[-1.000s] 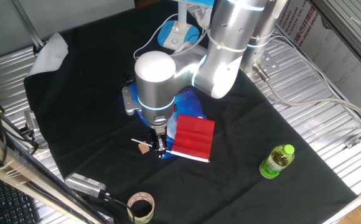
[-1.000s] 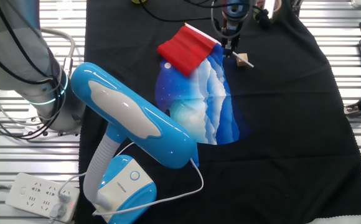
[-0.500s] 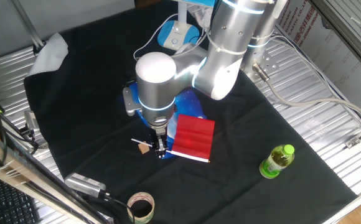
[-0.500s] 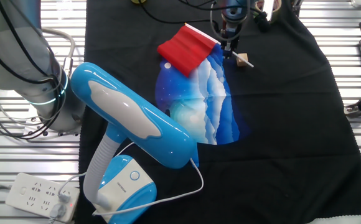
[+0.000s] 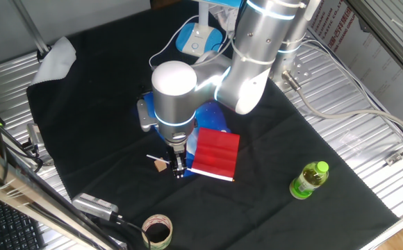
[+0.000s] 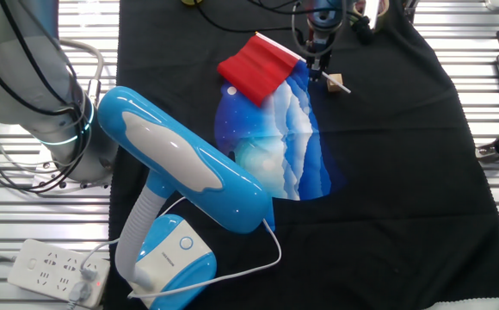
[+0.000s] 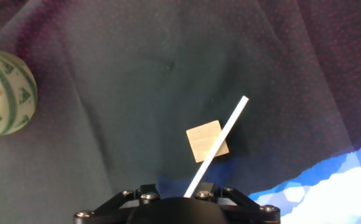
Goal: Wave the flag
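Near the bench's front edge, my gripper (image 5: 179, 169) is clamped on the thin white stick of the flag (image 5: 215, 153), lifted just off the black cloth (image 5: 83, 104). A fast swing could twist it loose or knock the small wooden block (image 7: 206, 140) beneath; farther back, the blue-and-white cloth (image 6: 275, 146) could snag the red fabric.

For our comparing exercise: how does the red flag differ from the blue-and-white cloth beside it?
The flag is plain red; the blue-and-white cloth is patterned. The flag is smaller. The flag has a white stick, held in the gripper; the cloth lies flat and loose on the table. Both are fabric.
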Available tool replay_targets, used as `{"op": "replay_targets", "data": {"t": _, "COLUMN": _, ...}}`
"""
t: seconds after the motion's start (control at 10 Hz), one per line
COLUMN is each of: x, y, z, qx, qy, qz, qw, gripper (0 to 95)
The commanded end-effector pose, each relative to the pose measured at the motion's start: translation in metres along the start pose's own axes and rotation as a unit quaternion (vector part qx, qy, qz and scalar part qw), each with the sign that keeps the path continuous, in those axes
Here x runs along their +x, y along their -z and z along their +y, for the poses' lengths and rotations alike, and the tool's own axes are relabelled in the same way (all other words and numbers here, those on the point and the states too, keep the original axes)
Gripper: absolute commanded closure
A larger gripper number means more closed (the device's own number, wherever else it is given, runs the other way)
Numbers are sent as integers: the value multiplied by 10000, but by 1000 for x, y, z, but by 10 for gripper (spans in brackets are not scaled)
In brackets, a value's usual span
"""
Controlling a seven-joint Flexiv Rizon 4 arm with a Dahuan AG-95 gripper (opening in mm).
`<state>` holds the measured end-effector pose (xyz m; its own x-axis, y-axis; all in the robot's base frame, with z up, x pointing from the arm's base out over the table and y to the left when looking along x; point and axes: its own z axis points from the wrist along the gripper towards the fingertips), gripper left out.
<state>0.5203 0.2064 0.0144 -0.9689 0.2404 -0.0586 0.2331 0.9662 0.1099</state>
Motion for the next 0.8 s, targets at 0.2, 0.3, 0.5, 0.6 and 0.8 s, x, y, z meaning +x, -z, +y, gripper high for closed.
{"op": "replay_targets", "data": {"t": 0.2, "x": 1, "y": 0, "z": 0, "qx": 2, "qy": 8, "qz": 4, "qw": 10000, "gripper": 760}}
{"op": "replay_targets", "data": {"t": 0.3, "x": 1, "y": 0, "z": 0, "qx": 1, "qy": 9, "qz": 4, "qw": 10000, "gripper": 760}}
{"op": "replay_targets", "data": {"t": 0.5, "x": 2, "y": 0, "z": 0, "qx": -16, "qy": -12, "qz": 9, "qw": 10000, "gripper": 950}}
{"op": "replay_targets", "data": {"t": 0.6, "x": 2, "y": -1, "z": 0, "qx": -25, "qy": -30, "qz": 12, "qw": 10000, "gripper": 950}}
{"op": "replay_targets", "data": {"t": 0.8, "x": 2, "y": -1, "z": 0, "qx": -16, "qy": -33, "qz": 14, "qw": 10000, "gripper": 950}}
